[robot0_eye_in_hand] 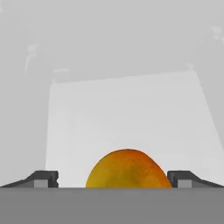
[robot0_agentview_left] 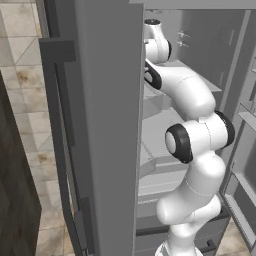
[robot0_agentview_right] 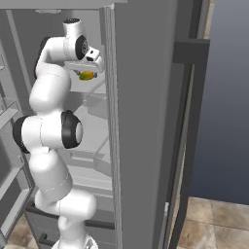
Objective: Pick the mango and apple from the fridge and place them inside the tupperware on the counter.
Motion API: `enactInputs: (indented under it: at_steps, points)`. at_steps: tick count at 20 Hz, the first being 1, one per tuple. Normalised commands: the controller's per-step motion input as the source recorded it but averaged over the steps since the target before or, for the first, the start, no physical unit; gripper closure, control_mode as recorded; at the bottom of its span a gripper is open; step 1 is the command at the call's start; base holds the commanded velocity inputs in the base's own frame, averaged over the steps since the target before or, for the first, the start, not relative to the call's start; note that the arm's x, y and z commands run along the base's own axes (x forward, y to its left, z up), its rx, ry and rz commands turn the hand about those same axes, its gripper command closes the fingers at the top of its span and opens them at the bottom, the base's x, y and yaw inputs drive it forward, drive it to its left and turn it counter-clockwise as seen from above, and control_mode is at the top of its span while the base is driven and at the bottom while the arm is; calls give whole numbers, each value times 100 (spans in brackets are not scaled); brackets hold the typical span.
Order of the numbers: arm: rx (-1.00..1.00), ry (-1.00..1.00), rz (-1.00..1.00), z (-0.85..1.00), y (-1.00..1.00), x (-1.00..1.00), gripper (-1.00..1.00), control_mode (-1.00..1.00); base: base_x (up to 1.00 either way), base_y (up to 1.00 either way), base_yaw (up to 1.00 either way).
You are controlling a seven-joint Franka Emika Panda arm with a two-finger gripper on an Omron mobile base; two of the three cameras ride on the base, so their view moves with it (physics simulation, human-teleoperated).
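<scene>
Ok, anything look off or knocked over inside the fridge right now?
Nothing stands out. The mango sits on a pale fridge shelf between the open gripper fingertips, with no spill or damage visible.

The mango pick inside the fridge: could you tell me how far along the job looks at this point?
Done: the arm has reached into the open fridge. In hand: the gripper is open with the mango between its fingertips, a gap on one side, so no grip yet. Left: closing on the mango, carrying it to the tupperware, then the same for the apple.
</scene>
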Motion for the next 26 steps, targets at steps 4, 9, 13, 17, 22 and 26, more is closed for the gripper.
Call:
enactInputs:
  at_steps: [4,9,13,17,22,26]
  points:
    - [0,0,0,-18,10,0,100,-100,0,0,0]
    - [0,0,0,-19,3,0,100,-100,0,0,0]
    - [-1,0,0,-20,3,-2,100,-100,0,0,0]
    - [0,0,0,-9,0,-18,100,-100,0,0,0]
    - [0,-16,0,-2,0,-54,100,-100,0,0,0]
    - [0,-47,0,-2,0,-77,100,-100,0,0,0]
